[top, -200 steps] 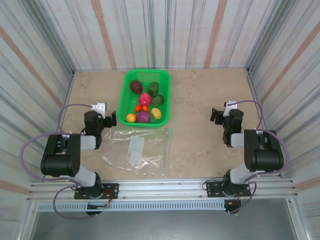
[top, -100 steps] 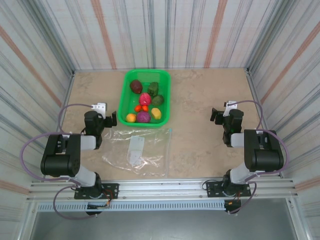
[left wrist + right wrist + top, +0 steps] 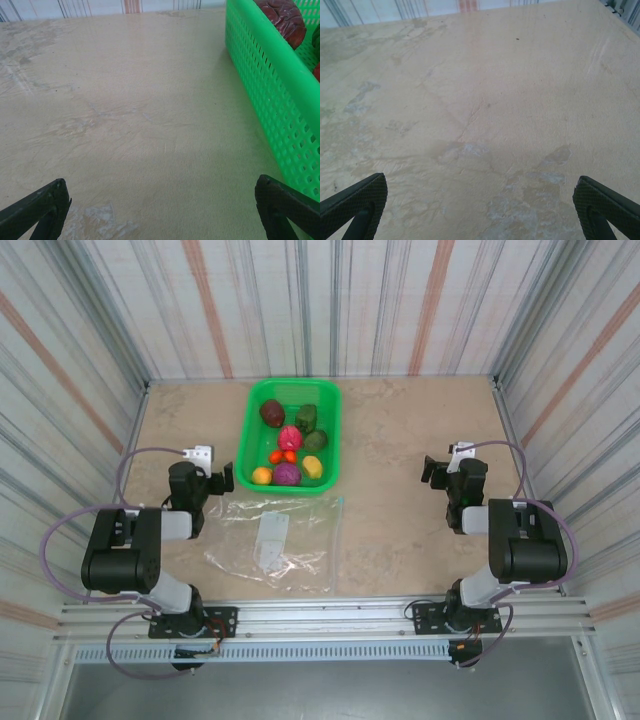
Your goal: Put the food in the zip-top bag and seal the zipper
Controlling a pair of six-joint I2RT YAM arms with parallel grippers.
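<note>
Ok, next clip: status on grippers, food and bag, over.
Left gripper and right gripper open, holding nothing. Food all in the green basket. Zip-top bag lying flat, no food inside. Nothing between them.

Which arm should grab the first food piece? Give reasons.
Left. The left end effector, open, sits beside the green basket of food and the zip-top bag; the right end effector is far across the table.

Left arm (image 3: pixel 120 550) and right arm (image 3: pixel 525 540) sit folded over their bases. Left pincer (image 3: pixel 198 478) and right pincer (image 3: pixel 455 472) are low and face away from the bases, jaws wide, gripping nothing.
</note>
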